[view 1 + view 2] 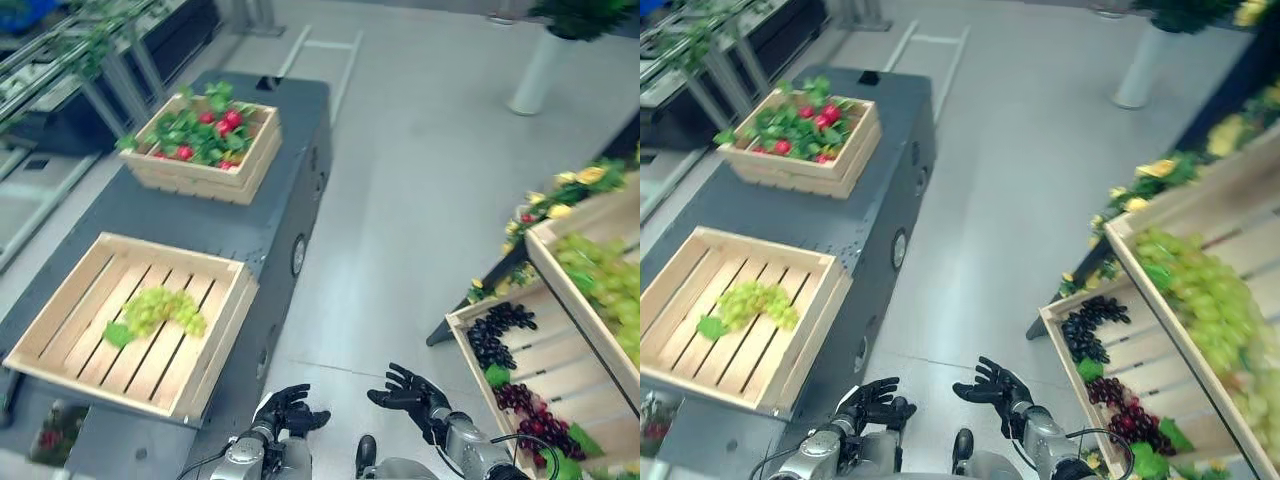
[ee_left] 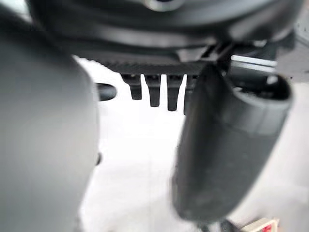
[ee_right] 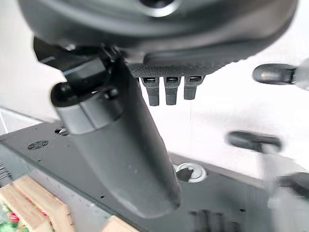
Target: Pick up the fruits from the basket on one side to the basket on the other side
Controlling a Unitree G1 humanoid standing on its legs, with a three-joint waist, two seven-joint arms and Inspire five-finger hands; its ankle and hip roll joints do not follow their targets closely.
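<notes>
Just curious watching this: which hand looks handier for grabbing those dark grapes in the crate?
Probably the right hand: it hangs open, nearer the dark grapes on the robot's right. The left hand, also empty, sits toward the green grapes.

No readable text, labels, numbers or signs anywhere: none on the wooden crates [image 1: 215, 345], none on the dark tabletop [image 1: 270, 225], none on the floor.

Left hand [image 2: 227, 145] over pale floor [image 2: 135, 159], fingers [image 2: 154, 92] relaxed, holding nothing
</notes>
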